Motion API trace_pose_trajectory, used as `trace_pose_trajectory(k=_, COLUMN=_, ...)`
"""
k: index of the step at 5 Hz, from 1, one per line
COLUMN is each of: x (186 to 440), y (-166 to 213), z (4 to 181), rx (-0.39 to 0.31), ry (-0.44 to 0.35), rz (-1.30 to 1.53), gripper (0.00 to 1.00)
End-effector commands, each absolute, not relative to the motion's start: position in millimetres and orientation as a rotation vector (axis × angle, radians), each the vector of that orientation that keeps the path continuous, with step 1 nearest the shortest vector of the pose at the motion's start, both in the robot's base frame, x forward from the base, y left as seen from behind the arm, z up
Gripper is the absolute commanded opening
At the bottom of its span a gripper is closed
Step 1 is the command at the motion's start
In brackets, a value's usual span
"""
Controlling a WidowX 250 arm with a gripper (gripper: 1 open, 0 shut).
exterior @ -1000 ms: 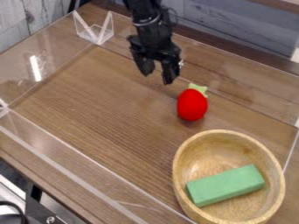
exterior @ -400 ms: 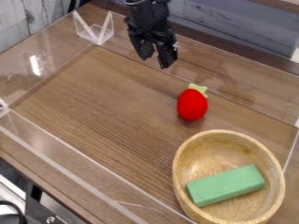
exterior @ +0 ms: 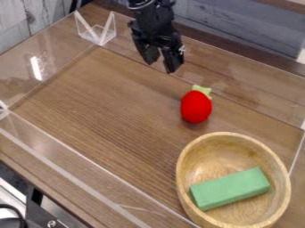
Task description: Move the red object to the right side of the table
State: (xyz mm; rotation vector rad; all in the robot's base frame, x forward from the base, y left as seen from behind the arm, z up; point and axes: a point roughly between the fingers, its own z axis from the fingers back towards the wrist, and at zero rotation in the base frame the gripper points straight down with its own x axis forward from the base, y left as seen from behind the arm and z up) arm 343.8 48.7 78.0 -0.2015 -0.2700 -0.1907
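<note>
The red object (exterior: pixel 195 105), a small strawberry-like toy with a green tip, lies on the dark wood-grain table (exterior: pixel 107 107) toward its right side, just above a wooden bowl. My black gripper (exterior: pixel 158 59) hangs over the far middle of the table, up and to the left of the red object and well apart from it. Its fingers point down, stand open and hold nothing.
A round light wooden bowl (exterior: pixel 202 158) sits at the front right with a green rectangular block (exterior: pixel 229 189) inside. Low clear acrylic walls (exterior: pixel 48 53) edge the table. A clear folded stand (exterior: pixel 95 29) sits at the far left.
The gripper has risen and drawn back toward the far edge, away from the red object, which has not moved.
</note>
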Motion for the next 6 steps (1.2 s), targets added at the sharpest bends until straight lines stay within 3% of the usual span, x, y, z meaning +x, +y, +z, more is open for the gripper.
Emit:
trace_pose_trajectory(k=1, x=353.7, y=63.7, z=103.8, rx=-0.166, ry=-0.339, rz=-0.172, gripper=1.00)
trace_pose_trajectory(k=3, x=341.6, y=108.2, z=123.5, rx=-0.139, ry=-0.354, rz=-0.184, gripper=1.00)
trace_pose_trajectory(k=5, x=329.1, y=117.1, z=126.5, rx=-0.156, ry=-0.347, rz=-0.206, gripper=1.00)
trace_pose_trajectory(k=6, x=328.5, y=124.5, z=116.5, rx=-0.163, ry=-0.344, rz=-0.170, gripper=1.00)
